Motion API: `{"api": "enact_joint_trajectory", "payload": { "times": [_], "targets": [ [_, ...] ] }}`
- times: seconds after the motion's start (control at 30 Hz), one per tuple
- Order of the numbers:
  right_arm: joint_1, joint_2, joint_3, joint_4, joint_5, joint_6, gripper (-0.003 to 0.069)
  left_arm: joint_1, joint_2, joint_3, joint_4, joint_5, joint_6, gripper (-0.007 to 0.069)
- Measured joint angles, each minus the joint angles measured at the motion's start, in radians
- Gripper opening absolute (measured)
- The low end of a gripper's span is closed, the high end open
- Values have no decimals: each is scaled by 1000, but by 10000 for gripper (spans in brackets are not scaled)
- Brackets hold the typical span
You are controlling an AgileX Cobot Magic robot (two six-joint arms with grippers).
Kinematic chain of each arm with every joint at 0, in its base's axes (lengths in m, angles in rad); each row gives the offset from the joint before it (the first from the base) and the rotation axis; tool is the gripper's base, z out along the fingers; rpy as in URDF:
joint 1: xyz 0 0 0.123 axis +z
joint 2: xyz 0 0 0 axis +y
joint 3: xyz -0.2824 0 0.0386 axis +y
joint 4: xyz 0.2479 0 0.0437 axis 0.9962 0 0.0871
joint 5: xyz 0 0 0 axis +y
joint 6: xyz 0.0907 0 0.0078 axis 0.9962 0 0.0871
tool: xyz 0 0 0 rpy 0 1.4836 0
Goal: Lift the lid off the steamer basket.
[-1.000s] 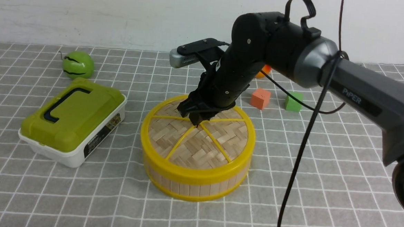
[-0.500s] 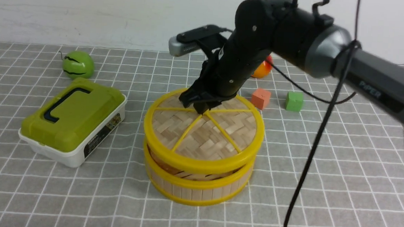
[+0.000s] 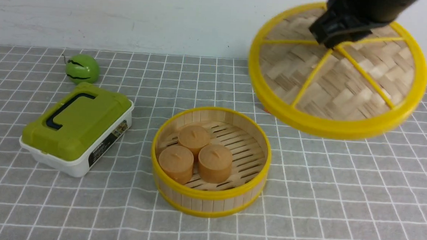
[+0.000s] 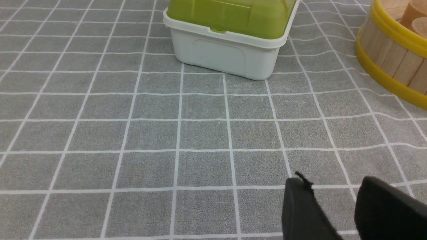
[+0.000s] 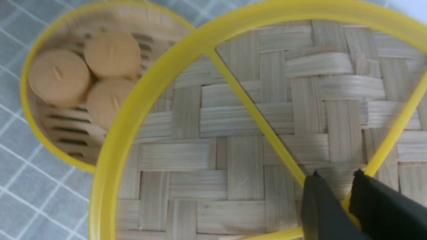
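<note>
Yellow-rimmed lid (image 3: 346,86) hangs tilted, up and right of the steamer basket (image 3: 209,193); my right gripper (image 5: 335,175) has its jaws clenched on its centre. Left gripper (image 4: 330,186): jaws slightly parted, empty, over the tabletop (image 4: 133,133).

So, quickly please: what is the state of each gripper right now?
Left gripper: slightly open, holding nothing.
Right gripper: shut on the lid at its centre, with the lid held up in the air.

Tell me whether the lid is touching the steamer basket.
Apart. The front view shows the lid held aloft by the right gripper, with checked cloth visible between it and the steamer basket.
</note>
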Motion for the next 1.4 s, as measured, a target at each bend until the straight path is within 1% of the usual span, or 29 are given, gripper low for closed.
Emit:
{"api": "enact_joint_trajectory", "payload": {
  "times": [0.07,0.2,0.37,0.6,0.7,0.77,0.83,0.87,0.9,0.93,0.97,1.0,1.03,1.07,1.1,1.17,1.2,1.23,1.27,1.33,1.37,1.4],
  "targets": [
    [-45,-45,141,26,-82,0,83,0,0,0,0,0,0,239],
    [-160,-93,436,57,-342,38,83,0,0,0,0,0,0,239],
    [-263,-33,630,60,-576,58,83,0,0,0,0,0,0,239],
    [-274,104,660,70,-739,59,83,0,0,0,0,0,0,239],
    [-274,143,660,86,-770,59,100,0,0,0,0,0,0,239],
    [-274,160,660,94,-777,59,123,0,0,0,0,0,0,239],
    [-274,170,660,97,-788,59,213,0,0,0,0,0,0,239],
    [-274,170,660,97,-788,59,213,0,0,0,0,0,0,239],
    [-274,166,660,97,-788,59,255,0,0,0,0,0,0,239],
    [-274,149,660,97,-780,59,336,0,0,0,0,0,0,239],
    [-274,142,660,97,-777,59,344,0,0,0,0,0,0,239],
    [-274,121,660,99,-756,59,382,0,0,0,0,0,0,239],
    [-274,92,660,101,-739,58,400,0,0,0,0,0,0,239],
    [-274,71,660,105,-721,55,412,0,0,0,0,0,0,239],
    [-274,-7,660,122,-689,43,416,0,0,0,0,1,0,239],
    [-274,-61,660,135,-674,36,405,0,0,0,0,1,0,239],
    [-274,-156,665,159,-662,18,357,0,0,0,0,1,0,239],
    [-274,-168,666,162,-662,16,357,0,0,0,0,1,0,239],
    [-274,-269,678,187,-654,-5,287,0,0,0,0,1,0,239],
    [-274,-381,706,214,-629,-30,173,0,0,0,0,2,0,239],
    [-274,-464,731,230,-611,-39,99,0,0,0,0,2,0,239],
    [-274,-498,751,235,-601,-41,57,0,0,0,0,2,0,239]
  ]
}}
